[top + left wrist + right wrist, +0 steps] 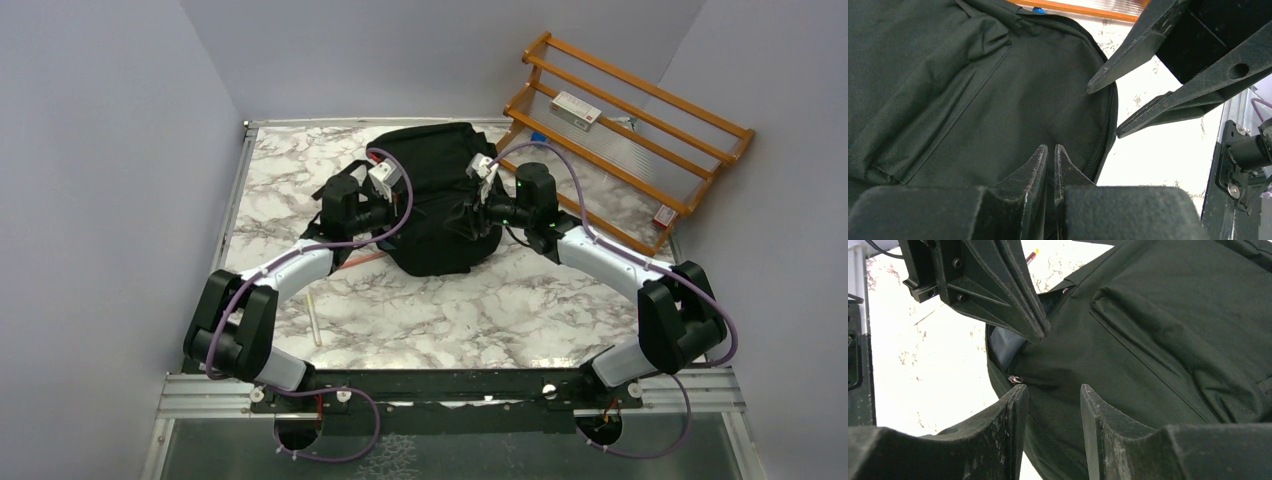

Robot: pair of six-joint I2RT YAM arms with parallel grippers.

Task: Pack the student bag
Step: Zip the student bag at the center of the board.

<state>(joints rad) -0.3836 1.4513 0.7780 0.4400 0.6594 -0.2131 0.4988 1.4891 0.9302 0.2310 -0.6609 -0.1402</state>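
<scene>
One thin pale stick [314,320] lies on the white-and-grey marbled tabletop [450,310], well left of and nearer than the one large black soft fabric backpack [435,205], which sits mid-table toward the far edge. Left gripper [1051,150] at the backpack's left flank: jaws a narrow slit apart, nothing visibly between them. Right gripper [1054,390] at its right flank: jaws about half spread over the fabric near a zipper pull [1014,379], clasping nothing. One orange wooden rack [630,130] stands right of the backpack.

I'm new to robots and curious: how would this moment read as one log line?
task: pack student bag | left gripper: nearly shut at bag's zipper edge | right gripper: open over bag | zipper partly open
</scene>
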